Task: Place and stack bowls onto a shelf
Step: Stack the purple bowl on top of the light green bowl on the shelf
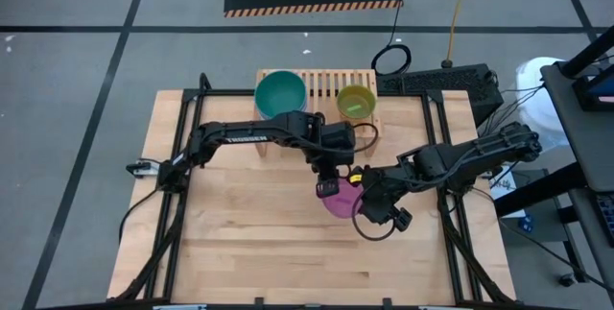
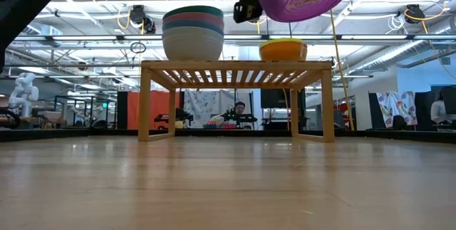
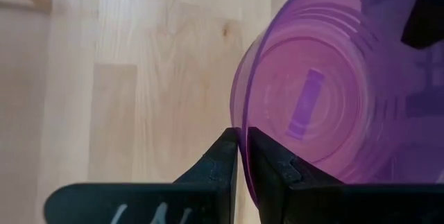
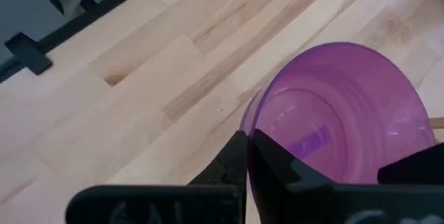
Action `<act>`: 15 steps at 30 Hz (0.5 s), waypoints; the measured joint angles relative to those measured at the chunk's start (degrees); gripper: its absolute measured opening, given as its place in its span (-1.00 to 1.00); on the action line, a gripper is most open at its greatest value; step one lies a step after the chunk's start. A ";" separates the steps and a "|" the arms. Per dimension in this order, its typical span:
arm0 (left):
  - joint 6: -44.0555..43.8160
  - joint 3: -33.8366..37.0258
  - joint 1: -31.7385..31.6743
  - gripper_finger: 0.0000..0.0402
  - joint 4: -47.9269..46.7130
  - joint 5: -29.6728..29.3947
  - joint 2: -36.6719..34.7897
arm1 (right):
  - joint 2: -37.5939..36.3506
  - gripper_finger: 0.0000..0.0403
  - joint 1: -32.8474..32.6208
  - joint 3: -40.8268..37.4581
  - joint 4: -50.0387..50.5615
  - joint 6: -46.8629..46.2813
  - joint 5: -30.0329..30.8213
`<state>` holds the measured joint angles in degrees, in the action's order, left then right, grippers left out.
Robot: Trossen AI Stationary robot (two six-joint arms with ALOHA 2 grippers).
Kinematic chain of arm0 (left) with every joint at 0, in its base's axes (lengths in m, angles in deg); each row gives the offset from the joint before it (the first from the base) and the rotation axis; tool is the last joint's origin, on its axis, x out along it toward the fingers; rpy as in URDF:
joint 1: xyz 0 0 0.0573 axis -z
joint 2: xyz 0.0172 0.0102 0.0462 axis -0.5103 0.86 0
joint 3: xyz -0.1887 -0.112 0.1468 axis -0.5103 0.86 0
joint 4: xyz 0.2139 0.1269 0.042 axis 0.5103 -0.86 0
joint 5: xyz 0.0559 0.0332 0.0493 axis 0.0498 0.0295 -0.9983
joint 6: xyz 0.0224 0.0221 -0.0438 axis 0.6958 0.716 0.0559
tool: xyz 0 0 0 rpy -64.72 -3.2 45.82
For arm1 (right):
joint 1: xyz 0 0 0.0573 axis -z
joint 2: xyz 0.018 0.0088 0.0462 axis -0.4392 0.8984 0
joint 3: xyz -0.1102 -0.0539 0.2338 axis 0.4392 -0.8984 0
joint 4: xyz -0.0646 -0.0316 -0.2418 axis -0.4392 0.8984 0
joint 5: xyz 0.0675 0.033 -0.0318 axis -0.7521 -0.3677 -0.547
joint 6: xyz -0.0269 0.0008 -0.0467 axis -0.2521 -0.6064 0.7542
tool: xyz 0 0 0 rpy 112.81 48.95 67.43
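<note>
Fingers of both arms pinch the rim of the purple bowl: the left gripper and the right gripper are each closed on its thin wall. That bowl hangs above the worktop, in front of the shelf, which carries a stack of bowls and a yellow bowl. It looks light, stiff and slick, so the rim is the sensible hold.

Glossy translucent plastic purple bowl, slatted light-wood shelf, smooth pale wooden table
</note>
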<state>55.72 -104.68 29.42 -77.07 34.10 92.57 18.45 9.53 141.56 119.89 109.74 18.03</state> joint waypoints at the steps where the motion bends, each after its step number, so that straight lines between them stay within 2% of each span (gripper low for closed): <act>1: 1.02 0.00 0.01 -0.83 0.27 0.01 0.00 | -0.01 -1.00 0.01 0.01 0.00 0.00 -0.11; 15: 5.43 0.06 0.02 -0.83 2.97 -0.75 -2.41 | -0.03 -1.00 0.03 0.07 0.53 -1.82 -1.47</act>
<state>61.15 -104.62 29.45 -74.10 33.35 90.16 18.41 9.56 141.62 120.42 107.93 16.56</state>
